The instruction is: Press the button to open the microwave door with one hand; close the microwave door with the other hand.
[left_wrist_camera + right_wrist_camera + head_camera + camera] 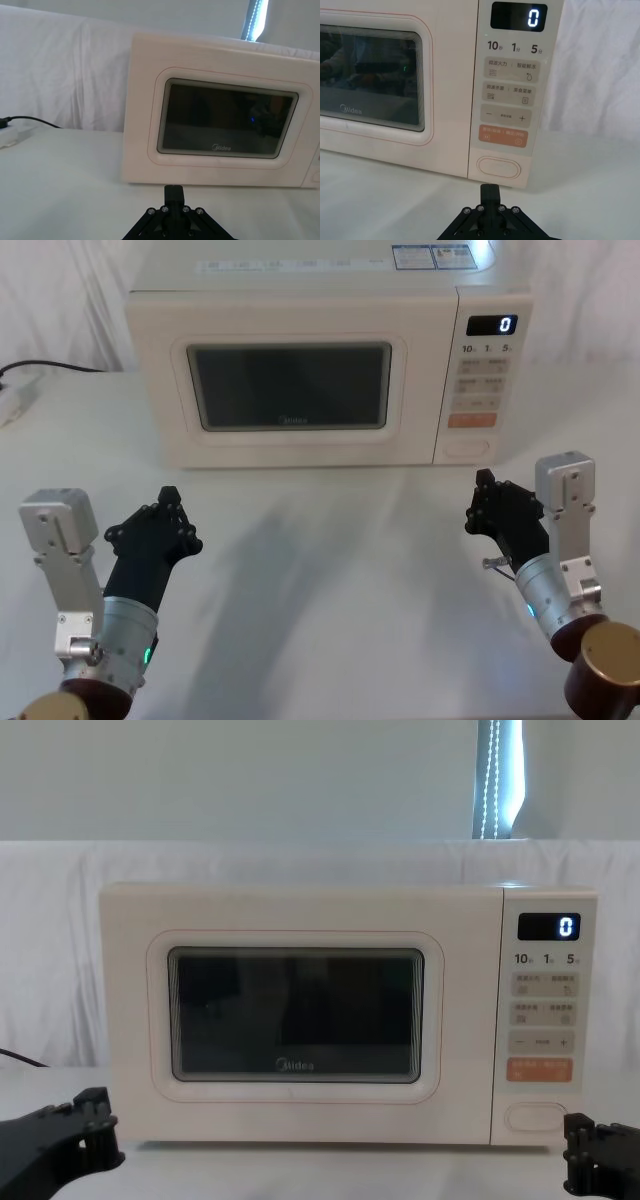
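The left gripper [165, 520] hovers over the white table [330, 570], nearest the robot, well in front of the microwave [320, 360] and off its left front corner. Its black fingers are bunched together and hold nothing; whether they are fully closed I cannot tell. The right gripper [497, 510] hangs at about the same depth in front of the microwave, below its control panel [483, 370], apart from the oven. Its fingers also look gathered and empty, but their exact state cannot be told.

Farther back, the microwave stands square on the table, facing the robot. The microwave door [290, 390] takes up the left and middle of its front and sits flush, closed, with the dark window and a "Midea" logo under the glass. On the right of the door is the control panel, and at its very bottom, under the orange button [503, 136], is the button [498, 167], a wide cream oval, untouched. At the panel's top the display [518, 17] reads "0".

Left of the microwave, a black cable [50, 367] runs along the table toward the white drape [60, 75] behind.
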Controlling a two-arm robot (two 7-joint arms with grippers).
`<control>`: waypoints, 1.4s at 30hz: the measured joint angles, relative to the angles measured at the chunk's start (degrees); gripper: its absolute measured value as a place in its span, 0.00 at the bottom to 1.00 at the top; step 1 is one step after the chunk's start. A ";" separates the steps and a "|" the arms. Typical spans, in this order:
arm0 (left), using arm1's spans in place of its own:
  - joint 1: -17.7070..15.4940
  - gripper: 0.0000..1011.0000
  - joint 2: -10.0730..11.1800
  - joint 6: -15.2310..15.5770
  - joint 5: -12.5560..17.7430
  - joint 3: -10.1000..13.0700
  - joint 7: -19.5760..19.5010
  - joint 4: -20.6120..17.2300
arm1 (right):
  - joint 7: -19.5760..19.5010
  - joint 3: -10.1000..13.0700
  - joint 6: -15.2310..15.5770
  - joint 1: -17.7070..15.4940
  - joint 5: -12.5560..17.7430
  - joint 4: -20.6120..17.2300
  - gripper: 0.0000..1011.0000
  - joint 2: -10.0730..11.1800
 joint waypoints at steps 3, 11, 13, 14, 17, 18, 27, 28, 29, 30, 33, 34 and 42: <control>0.01 0.00 -0.28 -0.65 0.52 -0.26 0.00 0.72 | 0.00 0.00 0.00 0.00 0.00 0.00 0.00 0.00; -1.66 0.00 -1.33 -1.60 0.78 -0.96 -0.35 3.34 | 0.00 0.00 0.00 0.00 0.00 0.00 0.00 0.00; -1.94 0.00 -1.48 -1.66 0.71 -1.06 -0.46 3.68 | 0.00 0.00 0.00 0.00 0.00 0.00 0.00 0.00; -2.09 0.00 -1.56 -1.67 0.65 -1.10 -0.56 3.85 | 0.00 0.00 0.00 0.00 0.00 0.00 0.00 0.00; -2.71 0.00 -1.82 -1.77 0.52 -1.26 -0.76 4.42 | 0.00 0.00 0.00 0.00 0.00 0.00 0.00 0.00; -2.95 0.00 -1.91 -1.87 0.50 -1.30 -0.77 4.62 | 0.00 0.00 0.00 0.00 0.00 0.00 0.00 0.00; -3.82 0.00 -2.25 -2.75 0.80 -1.39 -0.77 5.44 | 0.00 0.00 0.00 0.00 0.00 0.00 0.00 0.00; -3.81 0.00 -2.24 -2.74 0.80 -1.39 -0.77 5.43 | 0.00 0.00 0.00 0.00 0.00 0.00 0.00 0.00; -3.80 0.00 -2.24 -2.74 0.79 -1.39 -0.77 5.42 | 0.00 0.00 0.00 0.00 0.00 0.00 0.00 0.00; -3.79 0.00 -2.24 -2.71 0.78 -1.39 -0.77 5.41 | 0.00 0.00 0.00 0.00 0.00 0.00 0.00 0.00; -3.78 0.00 -2.23 -2.67 0.75 -1.38 -0.78 5.38 | 0.00 0.00 0.00 0.00 0.00 0.00 0.00 0.00; -3.77 0.00 -2.22 -2.64 0.73 -1.37 -0.78 5.37 | 0.00 0.00 0.00 0.00 0.00 0.00 0.00 0.00; -3.74 0.00 -2.19 -2.52 0.66 -1.35 -0.81 5.31 | 0.00 0.00 0.00 0.00 0.00 0.00 0.00 0.00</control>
